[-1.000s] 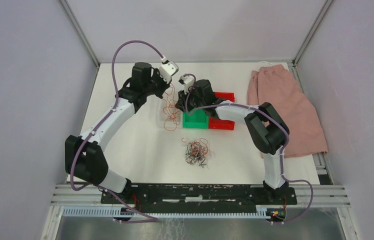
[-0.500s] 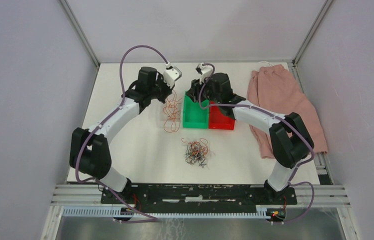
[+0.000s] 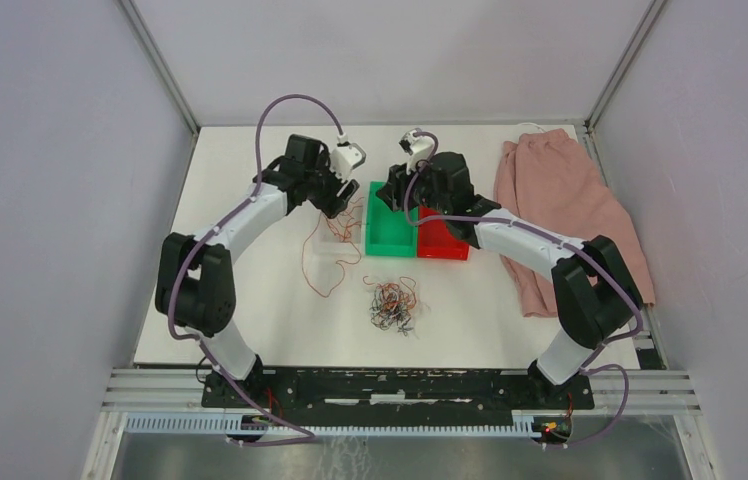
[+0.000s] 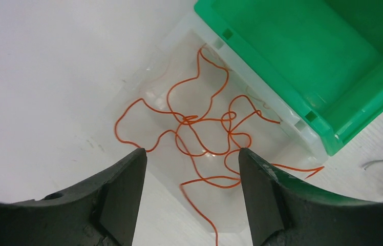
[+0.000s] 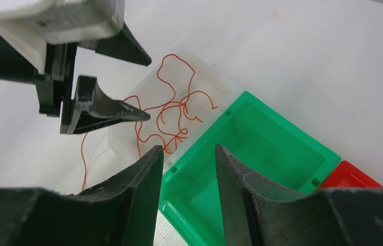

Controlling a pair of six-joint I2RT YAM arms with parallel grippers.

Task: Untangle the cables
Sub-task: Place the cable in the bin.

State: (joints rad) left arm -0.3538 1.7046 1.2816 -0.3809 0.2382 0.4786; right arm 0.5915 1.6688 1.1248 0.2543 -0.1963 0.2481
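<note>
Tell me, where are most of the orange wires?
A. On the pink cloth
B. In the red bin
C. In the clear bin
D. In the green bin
C: the orange wires lie curled in the clear bin, right beside the green bin, with a few ends trailing over its edge.
</note>
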